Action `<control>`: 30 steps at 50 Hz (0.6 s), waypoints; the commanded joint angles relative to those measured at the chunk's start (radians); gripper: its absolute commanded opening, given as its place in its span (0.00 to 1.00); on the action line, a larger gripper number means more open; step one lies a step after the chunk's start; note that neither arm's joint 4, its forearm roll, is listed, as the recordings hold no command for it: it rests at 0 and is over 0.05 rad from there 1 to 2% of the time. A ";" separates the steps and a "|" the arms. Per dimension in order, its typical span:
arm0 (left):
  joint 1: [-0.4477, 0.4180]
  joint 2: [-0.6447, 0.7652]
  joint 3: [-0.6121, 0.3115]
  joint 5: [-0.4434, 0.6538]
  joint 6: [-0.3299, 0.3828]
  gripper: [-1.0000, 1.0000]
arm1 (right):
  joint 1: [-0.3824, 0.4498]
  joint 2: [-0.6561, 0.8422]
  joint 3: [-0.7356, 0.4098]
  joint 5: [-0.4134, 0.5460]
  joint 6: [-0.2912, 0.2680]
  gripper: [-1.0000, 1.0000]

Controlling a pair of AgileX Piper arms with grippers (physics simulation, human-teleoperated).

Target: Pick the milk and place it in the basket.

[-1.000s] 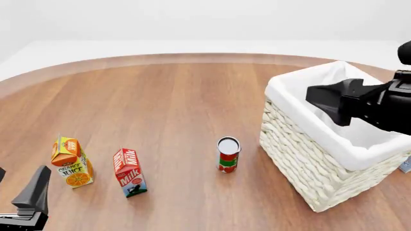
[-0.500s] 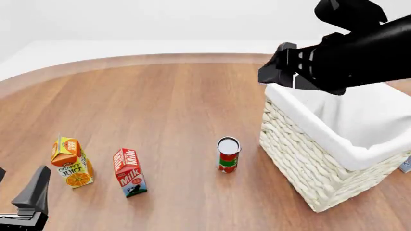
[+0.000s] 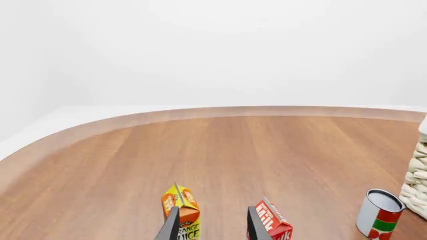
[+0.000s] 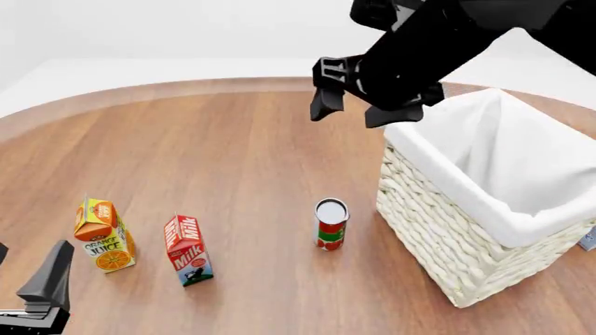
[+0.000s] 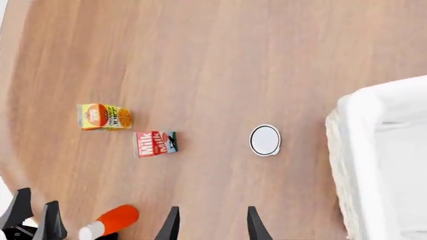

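Well below the spread, empty right gripper (image 4: 365, 106) stands the red-and-green can, the milk (image 4: 188, 250) nearer the left gripper (image 3: 212, 229), also spread; basket (image 4: 437, 216) just beside.

You're looking at a wooden table (image 4: 233, 160) with warm brown grain and a curved far edge trimmed by a paler rim. Beyond it lies a plain white floor (image 4: 139, 70) that blends into a bare white wall (image 3: 233, 50). The light falls soft and even, leaving only faint shadows.
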 commanded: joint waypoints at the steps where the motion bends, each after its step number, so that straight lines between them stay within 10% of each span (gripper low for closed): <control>1: 0.000 0.000 0.000 0.000 0.000 1.00 | 0.049 0.122 -0.103 0.044 0.035 1.00; 30: 0.000 0.000 0.000 0.000 0.000 1.00 | 0.161 0.332 -0.273 0.044 0.090 1.00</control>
